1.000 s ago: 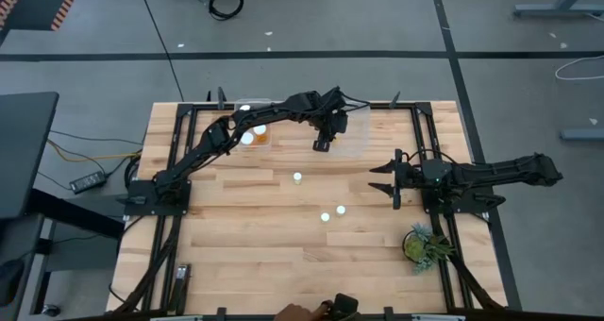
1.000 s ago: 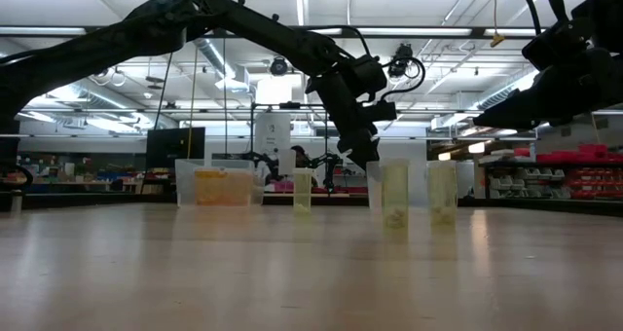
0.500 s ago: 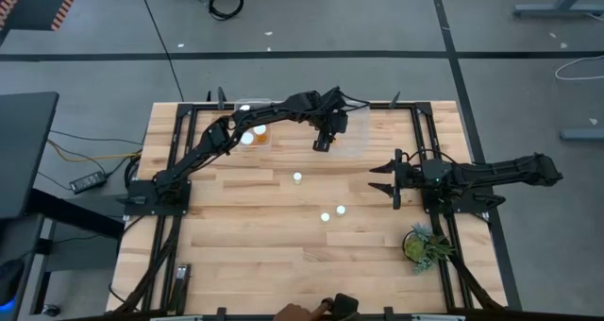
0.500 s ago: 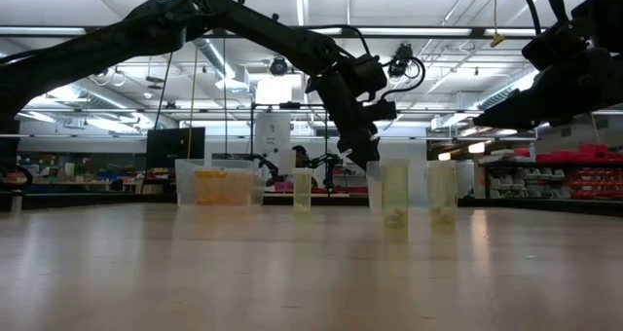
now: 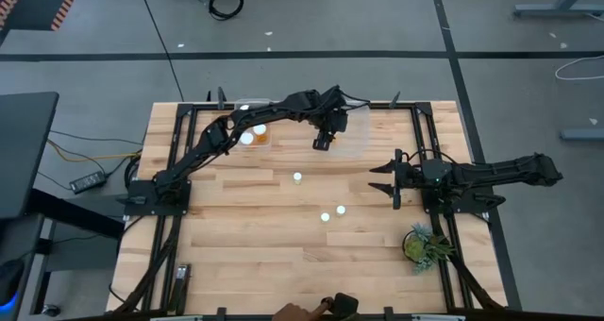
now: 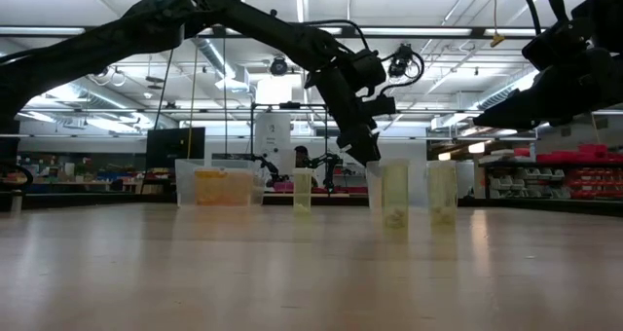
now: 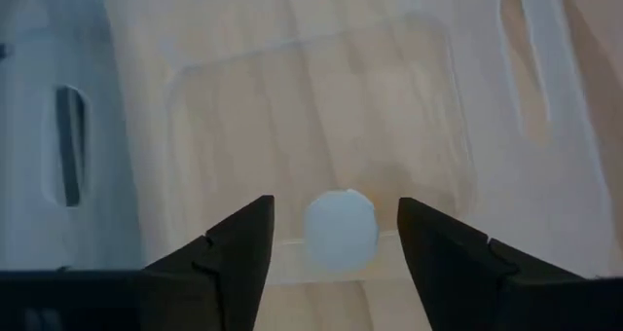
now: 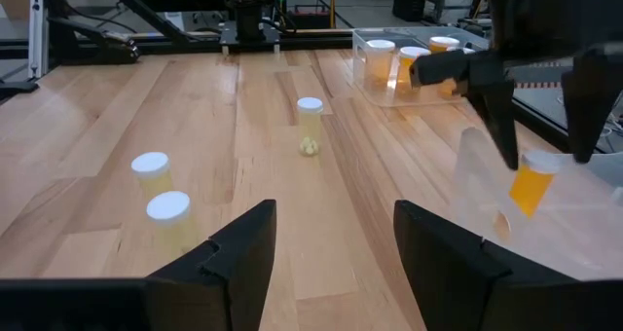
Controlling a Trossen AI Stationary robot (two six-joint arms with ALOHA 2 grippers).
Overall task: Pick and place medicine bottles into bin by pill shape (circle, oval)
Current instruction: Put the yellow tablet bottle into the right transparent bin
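Wooden butcher-block table (image 5: 264,236) on a grey shop floor, both arms mounted at its sides.

Left gripper (image 5: 322,142): reaches to the far side of the table, above a clear bin (image 5: 351,137). Its fingers (image 7: 234,248) are spread wide and hold nothing. The left wrist view alone shows a white-capped bottle (image 7: 340,230) lying in the gap between them, free of both, over the clear bin's floor (image 7: 321,117). The right wrist view alone shows that same bottle (image 8: 531,185) as orange and tilted, between the left gripper's fingers (image 8: 498,117) and inside the clear bin wall (image 8: 477,175).

A second bin (image 5: 253,132), just beside the left arm, holds several capped bottles (image 8: 380,60). From the low view its contents appear only as an orange mass (image 6: 223,186).

Three bottles stand upright on open table: one (image 5: 296,177) near the centre, two (image 5: 332,213) close together nearer the front edge.

Right gripper (image 5: 386,178): waits at the table's right side, fingers (image 8: 234,258) spread apart and empty. A green plant (image 5: 423,244) stands near that arm's base.
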